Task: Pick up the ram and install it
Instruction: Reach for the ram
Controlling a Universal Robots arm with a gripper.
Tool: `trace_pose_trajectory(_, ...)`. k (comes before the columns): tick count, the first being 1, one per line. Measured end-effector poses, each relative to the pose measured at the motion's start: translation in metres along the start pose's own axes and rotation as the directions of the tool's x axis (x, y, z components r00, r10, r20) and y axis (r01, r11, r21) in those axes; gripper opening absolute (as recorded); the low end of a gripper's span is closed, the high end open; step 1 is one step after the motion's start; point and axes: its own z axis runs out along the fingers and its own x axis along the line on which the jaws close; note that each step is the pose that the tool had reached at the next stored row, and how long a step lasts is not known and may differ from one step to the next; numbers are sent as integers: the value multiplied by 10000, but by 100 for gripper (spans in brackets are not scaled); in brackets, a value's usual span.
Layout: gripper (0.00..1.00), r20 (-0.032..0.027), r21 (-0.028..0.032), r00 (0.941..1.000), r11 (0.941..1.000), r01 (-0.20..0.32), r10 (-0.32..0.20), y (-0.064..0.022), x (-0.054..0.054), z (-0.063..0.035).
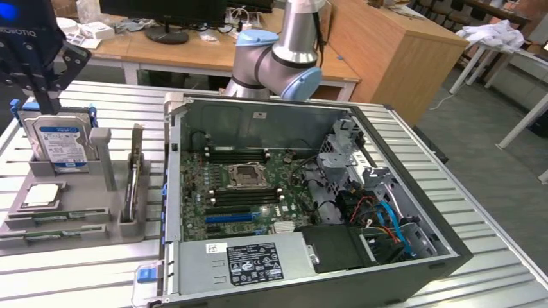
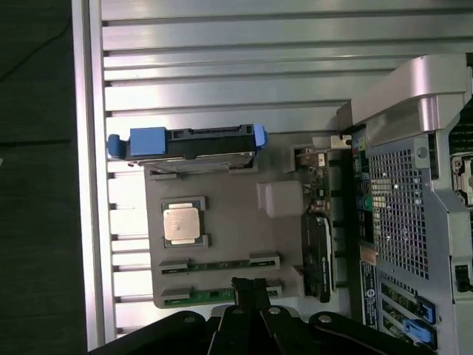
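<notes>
Ram (image 2: 203, 296) lengthwise parallel to the hard drive (image 2: 194, 142)

Matt grey plastic tray (image 1: 110, 226), green circuit-board ram (image 2: 203, 296) in it, shiny metal hard drive (image 1: 60, 144) in it, ribbed bare-metal table (image 1: 77, 282) beneath.

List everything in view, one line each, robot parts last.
computer case: one, grey, open, mid-table
motherboard: one, green, inside the case
holder: one, grey, exterior view's left of the case
hard drive: one, silver with blue label, upright in the holder
processor: one, silver, flat in the holder
ram sticks: two, green, lying in the holder's slots
table: one, silver slats, under everything
arm: one, silver and blue, behind the case
end effector: one, dark, shut, over the holder
</notes>
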Motion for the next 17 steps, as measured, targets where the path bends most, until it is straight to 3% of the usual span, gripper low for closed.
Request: trace_pose_trajectory(17,11,-6,-2,9999,9999,120,-120,0,6,0)
